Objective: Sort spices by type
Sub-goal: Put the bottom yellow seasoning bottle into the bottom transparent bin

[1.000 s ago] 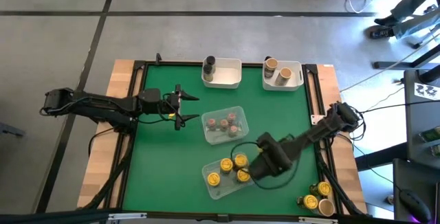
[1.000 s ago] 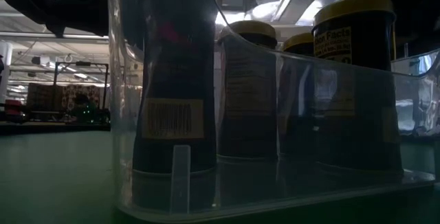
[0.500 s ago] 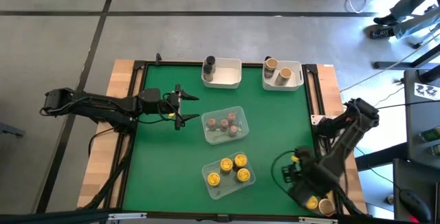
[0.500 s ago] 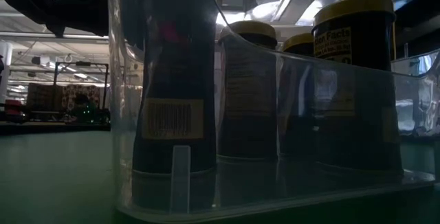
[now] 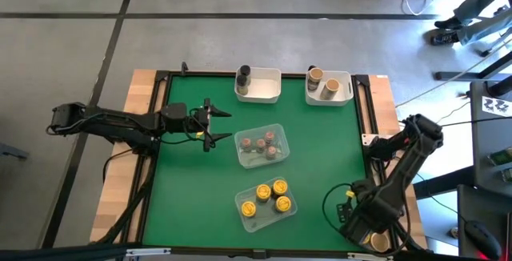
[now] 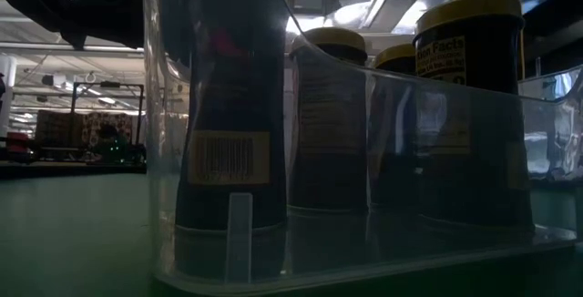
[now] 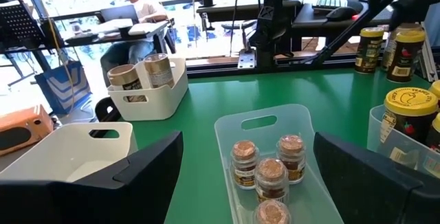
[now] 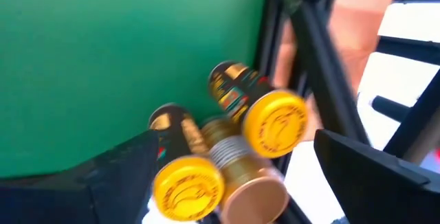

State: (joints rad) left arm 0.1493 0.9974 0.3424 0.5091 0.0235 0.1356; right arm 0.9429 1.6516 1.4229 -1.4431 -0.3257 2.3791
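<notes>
Several yellow-lidded spices (image 5: pixel 266 197) stand in the near clear tray (image 5: pixel 254 221), which fills the low view (image 6: pixel 164 151). Several reddish-brown-topped ones (image 7: pixel 265 169) stand in the middle clear tray (image 5: pixel 278 130). A dark grey jar (image 5: pixel 242 74) stands at the left white bin (image 5: pixel 264 91), and tan-lidded jars (image 5: pixel 324 81) stand in the right white bin (image 5: pixel 344 94). My right gripper (image 8: pixel 234 141) hangs open, pointing down over two yellow-lidded jars (image 8: pixel 275 122) and a tan-lidded one (image 8: pixel 254 193) at the table's near right corner, a finger on either side. My left gripper (image 5: pixel 230 125) waits open at the left.
The black table frame (image 8: pixel 309 38) and cables run right beside the corner jars. Bare green mat (image 5: pixel 328 149) lies between the trays and the right edge. A person sits at a desk (image 7: pixel 137 11) beyond the table's far side.
My right gripper has swung from over the tray of yellow-lidded jars toward the table's near right corner, turning about as it went. It now hangs over the jars standing there. The jars in the trays have kept their places.
</notes>
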